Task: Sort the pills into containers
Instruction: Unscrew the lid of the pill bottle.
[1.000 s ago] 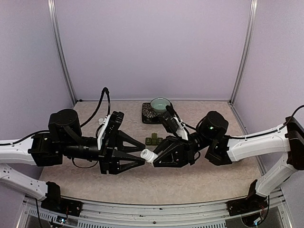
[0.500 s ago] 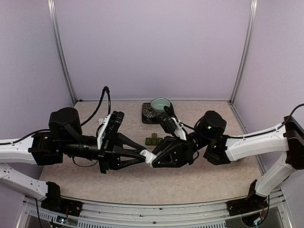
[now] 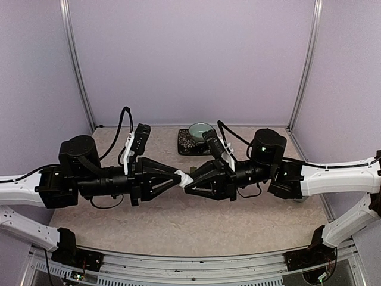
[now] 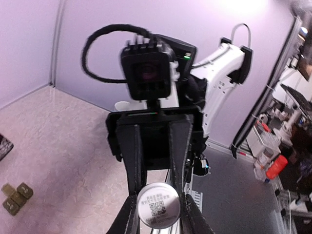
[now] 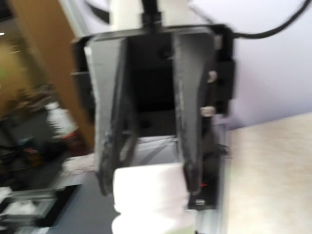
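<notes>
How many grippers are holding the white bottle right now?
2. The left gripper clamps one end of the white bottle, and the right gripper clamps the other end, tip to tip between the two arms.

One camera looks down from above and behind my bases across the table. My wrist cameras face each other close up; all views share the white bottle.

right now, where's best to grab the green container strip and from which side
Pinch the green container strip across its narrow width at the middle compartment, coming from straight above. It lies flat and low on the table, a short row of joined squares with open space beside both long edges.
</notes>
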{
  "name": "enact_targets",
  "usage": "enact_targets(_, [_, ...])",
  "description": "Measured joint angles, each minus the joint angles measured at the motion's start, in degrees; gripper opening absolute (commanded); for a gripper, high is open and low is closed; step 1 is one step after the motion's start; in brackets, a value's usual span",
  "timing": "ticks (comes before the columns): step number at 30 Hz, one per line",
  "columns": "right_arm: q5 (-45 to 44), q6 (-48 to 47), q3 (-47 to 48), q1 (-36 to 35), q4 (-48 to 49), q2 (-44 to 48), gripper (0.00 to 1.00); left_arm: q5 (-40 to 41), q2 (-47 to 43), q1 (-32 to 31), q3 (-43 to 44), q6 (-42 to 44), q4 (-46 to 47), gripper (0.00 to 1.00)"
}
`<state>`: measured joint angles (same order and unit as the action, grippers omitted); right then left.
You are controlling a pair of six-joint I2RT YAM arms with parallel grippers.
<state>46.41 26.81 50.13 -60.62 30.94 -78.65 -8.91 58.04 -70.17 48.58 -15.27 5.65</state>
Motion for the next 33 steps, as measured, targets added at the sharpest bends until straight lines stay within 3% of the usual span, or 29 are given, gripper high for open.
enact_targets(3, [-5.81, -3.15, 0.0, -0.13, -3.54, 0.9, 0.18, 4.74, 0.28, -0.07, -0.59, -4.72, 0.26, 0.22])
enact_targets(11, [-19.74, -8.83, 0.11, -3.43, -9.03, 2.08, 0.18, 14.99, 3.61, -3.02, 0.24, -13.81, -0.26, 0.62])
enact_targets(18, [-22.34, -9.35, 0.11, -4.11, -9.79, 2.82, 0.18, 18.43, 1.38, -3.8, 0.33, -14.86, -0.5, 0.98])
enact_targets(33, [-15.56, -2.6, -1.66, -4.11, 1.01, 1.2, 0.18, 10.27, 2.86, -3.37, 1.57, -7.43, 2.05, 0.96])
